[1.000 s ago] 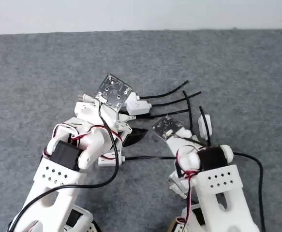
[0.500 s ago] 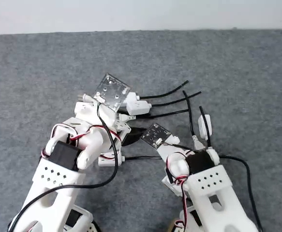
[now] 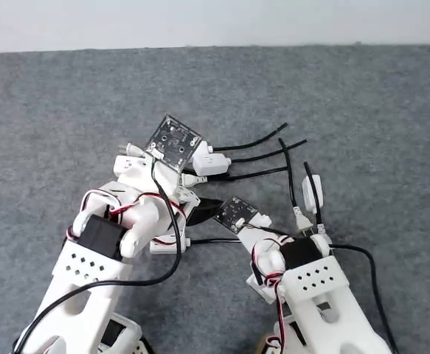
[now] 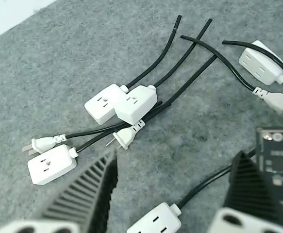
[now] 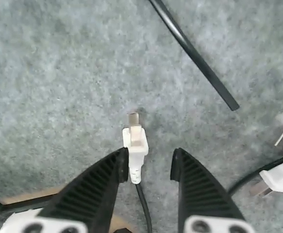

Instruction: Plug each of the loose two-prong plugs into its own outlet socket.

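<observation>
By right end effector, plug

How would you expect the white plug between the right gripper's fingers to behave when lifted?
The plug looks small and rigid, so probably light and firm to pinch. Its black cord seems flexible, so it will likely trail and tug the plug askew. Its smooth body might slip in the right gripper.

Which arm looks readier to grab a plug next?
Right, probably. The right gripper has its jaws open on either side of a white plug. The left gripper hangs open, with no plug between its jaws.
</observation>
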`<state>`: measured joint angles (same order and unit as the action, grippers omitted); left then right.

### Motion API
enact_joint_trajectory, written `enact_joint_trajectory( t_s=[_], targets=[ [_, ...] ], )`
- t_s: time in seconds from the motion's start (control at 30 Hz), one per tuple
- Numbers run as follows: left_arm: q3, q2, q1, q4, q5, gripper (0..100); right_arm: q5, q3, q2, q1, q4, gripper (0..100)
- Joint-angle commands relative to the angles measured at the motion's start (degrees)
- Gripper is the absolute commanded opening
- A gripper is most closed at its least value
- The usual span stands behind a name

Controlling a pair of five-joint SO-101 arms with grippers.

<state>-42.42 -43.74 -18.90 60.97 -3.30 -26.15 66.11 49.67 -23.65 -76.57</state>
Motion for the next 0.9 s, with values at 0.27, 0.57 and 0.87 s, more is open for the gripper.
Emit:
enact_joint_trajectory(
  t_s=[0.27, 0.57, 0.87],
  targets=[
    [0.4, -1.0, 0.1, -1.1, -0.6, 35, -4.7, 1.1, -0.4, -6.9, 0.9, 15.1],
    [0.4, -1.0, 0.1, -1.1, -0.5, 35, -4.7, 2.3, -0.4, -7.0, 1.9, 15.1],
    [0.4, -1.0, 0.1, -1.1, -0.5, 35, -5.1, 4.6, -0.4, -6.9, 3.8, 15.1]
  ],
)
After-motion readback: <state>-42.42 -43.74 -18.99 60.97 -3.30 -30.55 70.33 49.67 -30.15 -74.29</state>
